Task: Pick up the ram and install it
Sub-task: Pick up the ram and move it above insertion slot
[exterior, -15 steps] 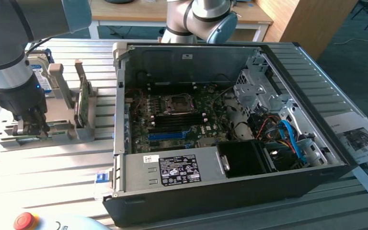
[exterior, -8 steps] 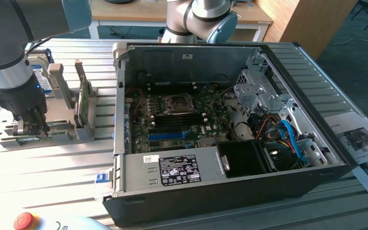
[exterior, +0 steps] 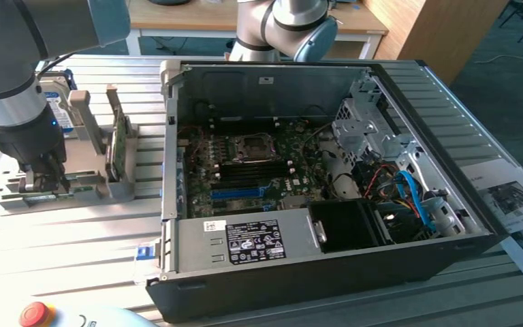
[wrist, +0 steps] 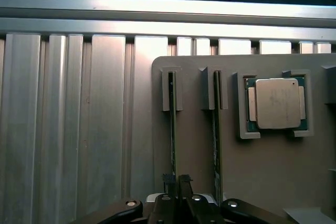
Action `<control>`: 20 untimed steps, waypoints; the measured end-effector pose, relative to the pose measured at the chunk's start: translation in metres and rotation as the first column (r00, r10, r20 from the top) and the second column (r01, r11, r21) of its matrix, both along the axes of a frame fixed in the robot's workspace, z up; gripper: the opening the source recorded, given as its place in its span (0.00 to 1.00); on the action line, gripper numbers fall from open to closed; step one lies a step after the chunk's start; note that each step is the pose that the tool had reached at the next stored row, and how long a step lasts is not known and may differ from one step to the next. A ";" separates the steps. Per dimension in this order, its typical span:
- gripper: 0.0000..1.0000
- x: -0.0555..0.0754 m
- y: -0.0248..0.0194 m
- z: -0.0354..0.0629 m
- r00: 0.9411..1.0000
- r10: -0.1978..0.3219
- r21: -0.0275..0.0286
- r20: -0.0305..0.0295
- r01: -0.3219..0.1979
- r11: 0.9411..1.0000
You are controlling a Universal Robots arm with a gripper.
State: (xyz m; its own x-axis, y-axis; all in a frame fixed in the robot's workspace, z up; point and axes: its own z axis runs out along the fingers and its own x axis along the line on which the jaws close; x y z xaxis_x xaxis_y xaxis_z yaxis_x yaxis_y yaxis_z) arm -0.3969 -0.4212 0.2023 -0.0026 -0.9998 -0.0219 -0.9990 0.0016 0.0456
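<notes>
Starting at the exterior view's left, a red push button (exterior: pixel 36 313) sits at the near edge of the ribbed aluminium table (exterior: pixel 71 238). Above it, the robot arm (exterior: pixel 11 102) reaches straight down to a grey holder (exterior: pixel 93 192) that lies on this table. The gripper (exterior: pixel 41 184) is very low over the holder.

In the wrist view, the ram (wrist: pixel 171 124) is a thin green stick seen on its edge, standing in a slot of the holder. The gripper is at about the middle of it. I cannot tell if it already clamps the stick or only encloses it. A second stick (wrist: pixel 216 129) stands parallel just beside the first. A processor (wrist: pixel 276 103) lies flat in a square recess of the same holder.

Moving right in the exterior view, a taller green card (exterior: pixel 116 146) stands upright on the holder. Next comes the open computer case (exterior: pixel 271 289), lying on its side. Inside are the motherboard (exterior: pixel 275 146), a blue slot (exterior: pixel 240 193) and a power supply (exterior: pixel 252 242) with a label. Blue cables (exterior: pixel 416 197) lie further right. Printed sheets (exterior: pixel 516 204) lie on the table at the far right.
</notes>
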 end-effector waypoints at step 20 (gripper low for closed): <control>0.12 0.000 -0.0016 0.0019 1.000 0.001 0.000 0.000 -0.001 1.000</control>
State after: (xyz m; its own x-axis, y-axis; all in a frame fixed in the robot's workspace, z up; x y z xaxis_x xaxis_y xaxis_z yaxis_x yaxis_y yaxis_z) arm -0.3970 -0.4228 0.2042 -0.0021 -0.9998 -0.0218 -0.9989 0.0011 0.0458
